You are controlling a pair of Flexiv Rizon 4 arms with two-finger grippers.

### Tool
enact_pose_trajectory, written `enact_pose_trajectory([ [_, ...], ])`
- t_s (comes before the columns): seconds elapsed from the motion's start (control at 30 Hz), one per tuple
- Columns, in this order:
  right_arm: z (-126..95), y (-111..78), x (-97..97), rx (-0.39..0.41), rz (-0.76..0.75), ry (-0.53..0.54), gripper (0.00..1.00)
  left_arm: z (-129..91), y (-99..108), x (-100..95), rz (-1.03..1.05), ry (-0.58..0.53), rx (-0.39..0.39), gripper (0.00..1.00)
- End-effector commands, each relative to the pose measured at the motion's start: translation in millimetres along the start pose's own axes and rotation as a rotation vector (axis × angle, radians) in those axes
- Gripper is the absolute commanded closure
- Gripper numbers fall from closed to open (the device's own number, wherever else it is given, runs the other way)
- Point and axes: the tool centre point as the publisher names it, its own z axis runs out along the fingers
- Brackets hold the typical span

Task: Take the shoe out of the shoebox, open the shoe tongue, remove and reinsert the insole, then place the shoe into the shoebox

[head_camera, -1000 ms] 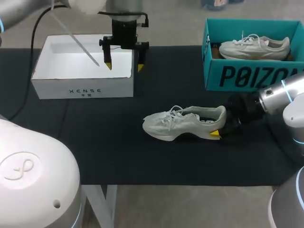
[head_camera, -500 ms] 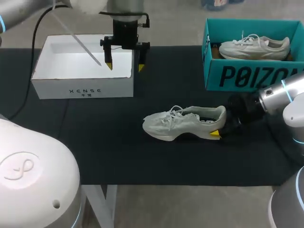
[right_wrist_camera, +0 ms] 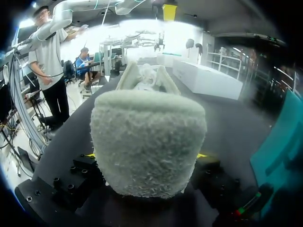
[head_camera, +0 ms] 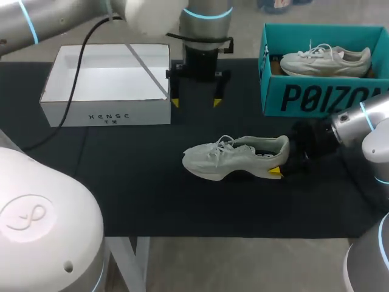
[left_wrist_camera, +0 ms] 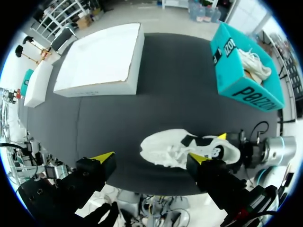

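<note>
1. Print: the white box [head_camera: 106,113] carries a small line of dark lettering on its front wall. The teal box [head_camera: 316,97] has large black letters across its front, cut off at the edge of the head view.
2. The shoe [head_camera: 234,159] – pale, laced, with a dark opening – lies on its sole on the black mat [head_camera: 121,182]. It is out of both boxes, in front of the gap between them, with its toe pointing toward the white box's side.
3. The right gripper [head_camera: 280,162] is at the shoe's heel. In the right wrist view the fuzzy heel fills the space between the fingers, with a yellow tip showing on each side, so the claw is clamped on the heel.
4. The left gripper [head_camera: 196,102] hangs with its fingers pointing down and spread wide, holding nothing. It is above the mat just beside the white box's right corner, well apart from the shoe.
5. A second shoe [head_camera: 325,61] of the same pale colour rests inside the teal box.
6. Change: a second ago the left gripper was over the white box's right end, one tip inside and one outside the wall. It has since swung toward the middle of the table and now sits clear of the box. The shoe, the right gripper and both boxes are where they were.
</note>
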Motion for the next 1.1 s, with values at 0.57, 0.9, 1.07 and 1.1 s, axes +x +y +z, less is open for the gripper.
enact_pose_trajectory([
  [0.57, 5, -1.6, -1.0, 0.002, 0.000, -0.001, 1.00, 57, 37, 110.5, 0.137, -0.007, -0.023, 0.00],
  [0.9, 5, -1.6, -1.0, 0.002, 0.000, -0.001, 1.00, 78, 40, 130.1, 0.193, -0.047, -0.074, 0.00],
  [1.07, 5, -1.6, -1.0, 0.002, 0.000, -0.001, 1.00, 87, 44, 137.3, 0.248, -0.087, -0.110, 0.00],
  [1.1, 5, -1.6, -1.0, 0.002, 0.000, -0.001, 1.00, 88, 45, 138.6, 0.259, -0.097, -0.109, 0.00],
])
